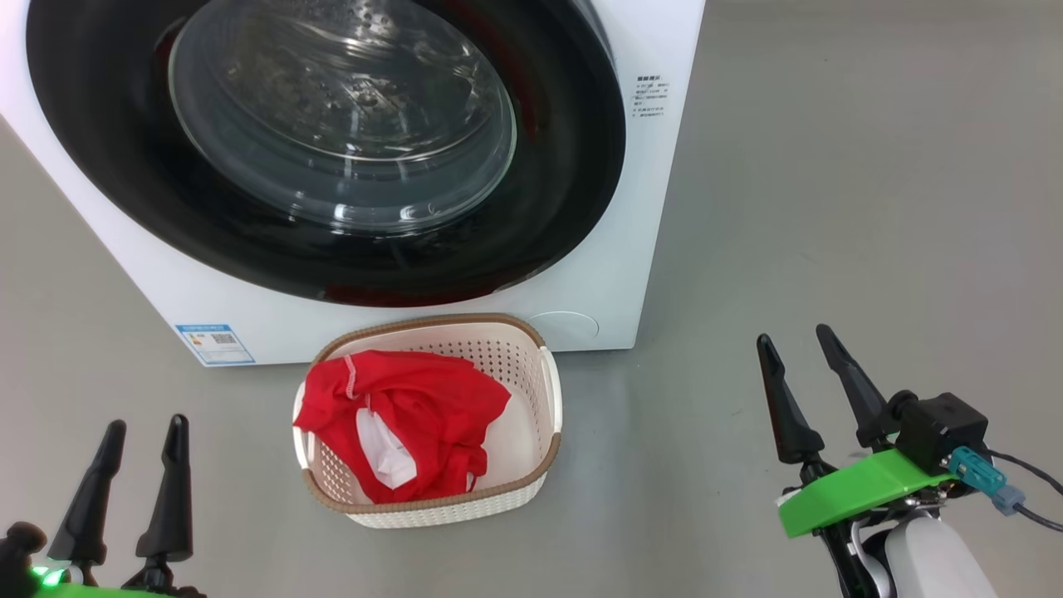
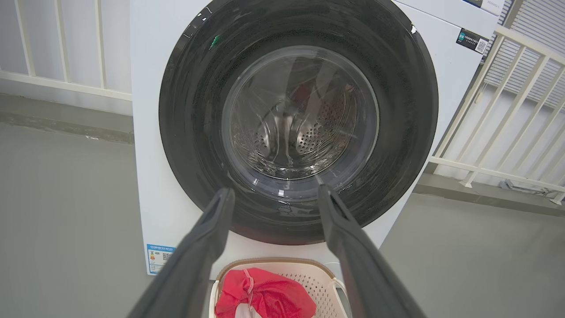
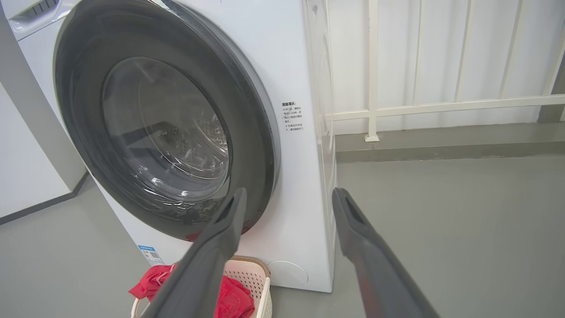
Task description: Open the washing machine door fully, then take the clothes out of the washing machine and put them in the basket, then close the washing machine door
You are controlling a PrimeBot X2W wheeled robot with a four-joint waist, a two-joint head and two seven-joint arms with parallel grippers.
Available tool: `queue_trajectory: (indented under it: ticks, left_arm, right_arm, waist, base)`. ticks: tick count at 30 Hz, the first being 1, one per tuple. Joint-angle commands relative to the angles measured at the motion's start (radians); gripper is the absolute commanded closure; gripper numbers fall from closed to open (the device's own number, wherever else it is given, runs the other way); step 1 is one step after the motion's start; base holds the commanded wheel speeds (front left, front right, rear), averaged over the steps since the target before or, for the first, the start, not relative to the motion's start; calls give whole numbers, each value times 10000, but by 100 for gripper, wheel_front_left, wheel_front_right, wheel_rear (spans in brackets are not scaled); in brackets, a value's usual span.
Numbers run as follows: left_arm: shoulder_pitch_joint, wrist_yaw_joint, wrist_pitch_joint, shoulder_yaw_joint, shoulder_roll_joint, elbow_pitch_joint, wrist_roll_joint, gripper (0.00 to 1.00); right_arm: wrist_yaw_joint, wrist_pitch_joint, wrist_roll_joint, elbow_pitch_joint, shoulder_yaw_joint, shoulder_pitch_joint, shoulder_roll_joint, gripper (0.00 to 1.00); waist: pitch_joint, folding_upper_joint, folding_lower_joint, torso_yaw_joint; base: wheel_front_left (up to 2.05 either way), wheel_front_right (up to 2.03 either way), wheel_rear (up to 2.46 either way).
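Basket (image 1: 516, 364) with clothes (image 1: 423, 407) before washing machine (image 1: 644, 208); railing (image 3: 372, 66) behind.

Smooth grey floor (image 1: 830, 208) meets white walls (image 3: 419, 53) lined with a white railing (image 3: 372, 70).

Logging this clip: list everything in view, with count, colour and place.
washing machine: one, white, on the floor ahead
washing machine door: one, glossy black with a clear glass window, shut on the machine's front
basket: one, cream with a brown rim, on the floor against the machine's front
clothes: red with a white patch, bunched in the basket; number unclear
label: one, blue, machine's lower front corner
printed text: one block, dark, beside the door
round cap: one, white, machine's lower front
railing: white, behind the machine
floor: grey
left gripper: one, dark fingers, open, empty, left of the basket
right gripper: one, dark fingers, open, empty, right of the basket
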Motion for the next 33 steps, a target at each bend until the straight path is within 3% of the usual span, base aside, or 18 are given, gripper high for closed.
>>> queue_trajectory:
  ticks: [1, 8, 9, 13, 19, 23, 33]
  left_arm:
    - [-155, 47, -92, 372, 265, -193, 98, 0]
    - [-143, 47, -81, 375, 245, -216, -45, 0]
    - [108, 2, 1, -6, -33, 4, -38, 100]
    - [220, -1, 71, -142, -454, 425, -85, 100]
    - [179, -6, 233, -47, -555, 478, -565, 100]
    - [133, -10, 342, 16, -622, 540, -882, 100]
    - [8, -20, 616, 181, -791, 686, -1670, 100]
  right_arm:
    - [-21, -49, -53, -204, 291, 37, 14, 0]
    - [-21, -49, -53, -222, 303, 14, 12, 0]
    - [0, 0, 5, 21, 7, 119, 0, 100]
    - [0, 27, 77, 459, -5, 337, 31, 100]
    - [-1, 201, 746, 415, -64, 394, 31, 100]
    - [-2, 315, 1188, 411, -103, 416, 30, 100]
    - [-3, 604, 2286, 387, -208, 461, 30, 100]
  waist:
    - [2, 0, 0, 2]
    - [53, 0, 0, 4]
    - [52, 0, 0, 4]
    - [52, 0, 0, 7]
    - [-10, 0, 23, 20]
    - [-21, 0, 3, 30]
    - [-75, 0, 0, 54]
  base:
    - [0, 0, 0]
    - [0, 0, 0]
    - [0, 0, 0]
    - [0, 0, 0]
    - [0, 0, 0]
    - [0, 0, 0]
    - [0, 0, 0]
